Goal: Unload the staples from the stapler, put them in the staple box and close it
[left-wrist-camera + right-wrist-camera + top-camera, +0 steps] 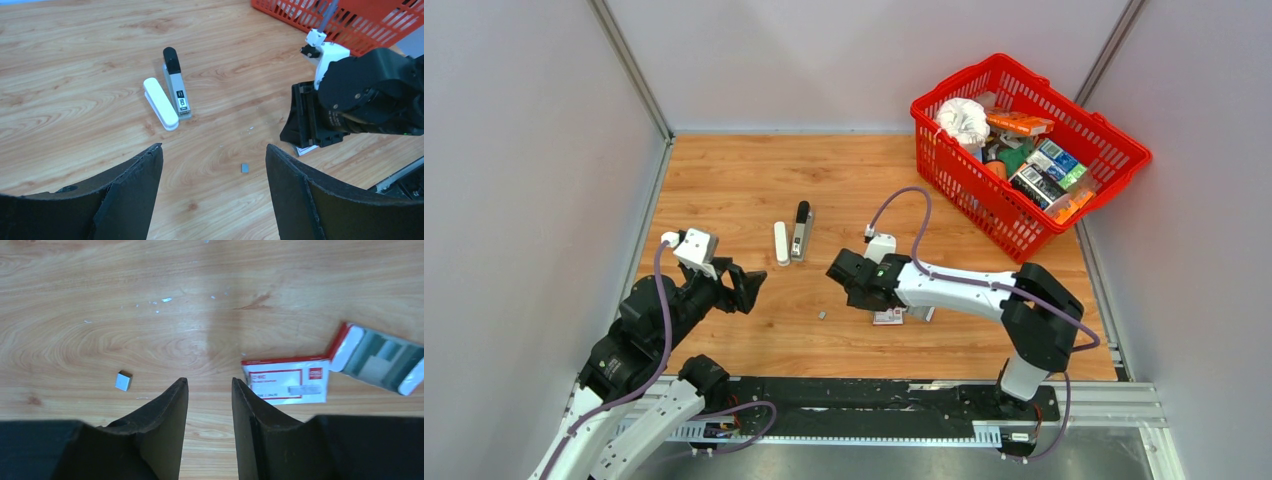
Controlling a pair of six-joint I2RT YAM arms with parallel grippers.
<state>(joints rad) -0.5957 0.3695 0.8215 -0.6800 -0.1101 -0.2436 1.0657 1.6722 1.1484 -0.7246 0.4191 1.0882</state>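
1. Top external: stapler [799, 232] lies swung open; staples [822, 314], a small grey block, sit nearer the arms.
2. Left wrist: left gripper [214, 148] spread wide, empty (stapler label unreadable).
3. Right wrist: right gripper [208, 384] narrowly parted, empty; red-and-white box [286, 380] print illegible.

The table [724, 180] is seen in the top view from above and behind the arm bases, widely enough for the red basket [969, 190] at far right to be taken in. From the left wrist the wood is viewed low and obliquely, toward the opened stapler [176, 90] and the right arm [370, 95]. From the right wrist it is viewed steeply and closely, with the right gripper [209, 382] at the bottom edge. One small grey staple strip [123, 381] is shared by all three views.
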